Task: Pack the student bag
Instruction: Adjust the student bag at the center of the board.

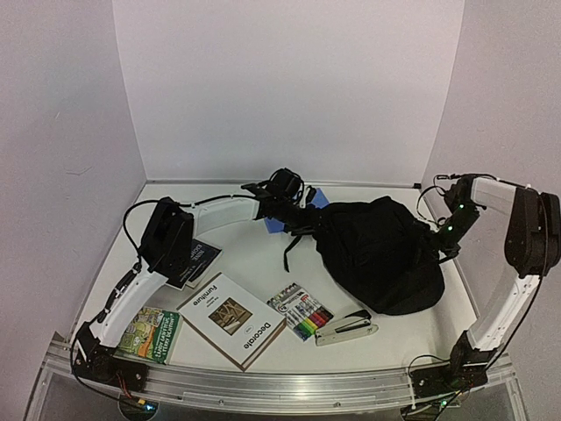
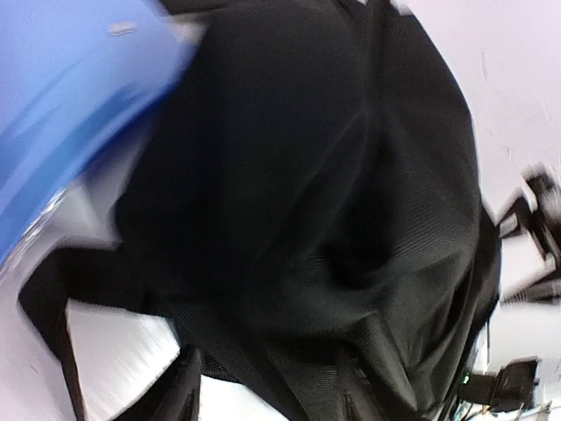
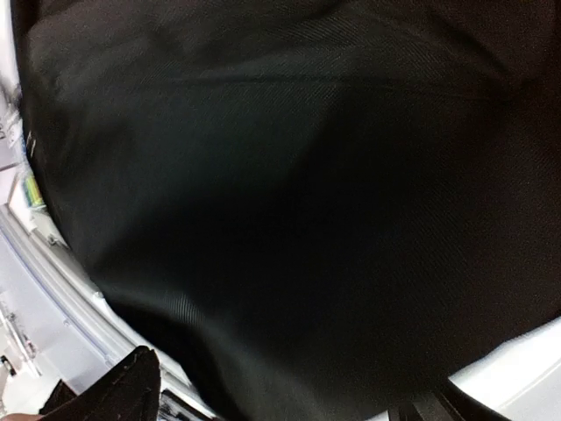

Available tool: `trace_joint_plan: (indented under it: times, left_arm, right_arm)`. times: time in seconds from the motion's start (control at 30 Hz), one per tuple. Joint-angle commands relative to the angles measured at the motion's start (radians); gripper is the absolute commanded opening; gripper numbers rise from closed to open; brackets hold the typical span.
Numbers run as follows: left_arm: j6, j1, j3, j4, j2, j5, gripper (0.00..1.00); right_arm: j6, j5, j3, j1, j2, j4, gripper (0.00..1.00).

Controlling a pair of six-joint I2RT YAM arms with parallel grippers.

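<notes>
The student bag [image 1: 377, 254] is a big soft black backpack slumped at the right middle of the table, with a strap [image 1: 294, 246] trailing off its left side. My left gripper [image 1: 302, 215] is at the bag's upper left edge. In the left wrist view its fingers [image 2: 184, 386] stand apart around a fold of the bag's fabric [image 2: 289, 219], and white table shows beside the left finger. My right gripper [image 1: 438, 232] is against the bag's right side. Its fingers [image 3: 131, 386] are wide apart, and the black fabric [image 3: 289, 175] fills that view.
A blue flat thing [image 1: 279, 224] lies behind the left gripper. In front are a white "Furniture Decorate" book [image 1: 232, 320], a green book [image 1: 149, 335], a dark book [image 1: 197, 259], a pack of markers [image 1: 300, 311] and a stapler [image 1: 346, 327]. Walls close in on three sides.
</notes>
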Motion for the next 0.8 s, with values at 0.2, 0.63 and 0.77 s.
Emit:
trace_joint_plan:
  times: [0.2,0.63,0.77]
  left_arm:
    - [0.032,0.036,-0.217,0.029,-0.194,-0.107,0.73]
    - [-0.05,0.195,-0.264,0.019,-0.242,-0.223,0.71]
    - [-0.188,0.273,-0.361,0.152,-0.25,-0.158,0.66]
  right_arm:
    - [-0.009,-0.003,0.203,0.024,-0.134,-0.044,0.93]
    - [0.198,-0.093,0.3,0.248,-0.013,0.116,0.9]
    - [0.247,-0.084,0.316,0.286,0.026,0.171,0.88]
